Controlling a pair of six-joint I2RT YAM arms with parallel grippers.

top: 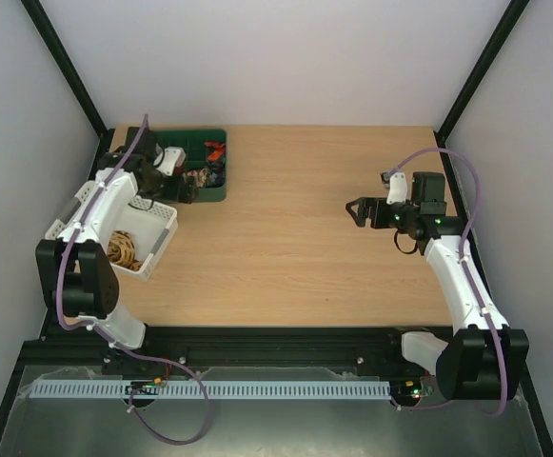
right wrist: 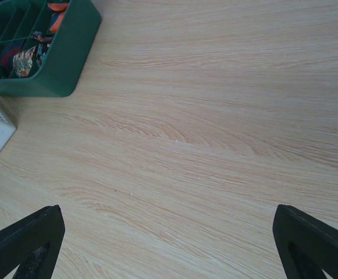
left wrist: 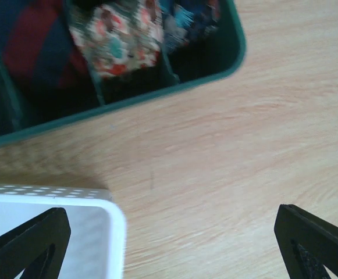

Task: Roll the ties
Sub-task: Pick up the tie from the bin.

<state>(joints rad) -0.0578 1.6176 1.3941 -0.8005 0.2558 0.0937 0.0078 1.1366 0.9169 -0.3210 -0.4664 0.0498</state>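
You are viewing two arms over wooden table [top: 305, 238]. One green tray [left wrist: 157, 96] and one white basket [top: 162, 238] sitting far left. Left gripper [left wrist: 171, 224] hovering wide open, empty, between them. Right gripper [right wrist: 169, 221] hanging open over bare wood, gripping nothing. Several rolled ties [left wrist: 119, 40] showing in tray compartments. One tan-gold tie [top: 122, 249] lying coiled in basket.

wooden table [top: 305, 238]: green tray [top: 225, 169], white basket [top: 160, 244]
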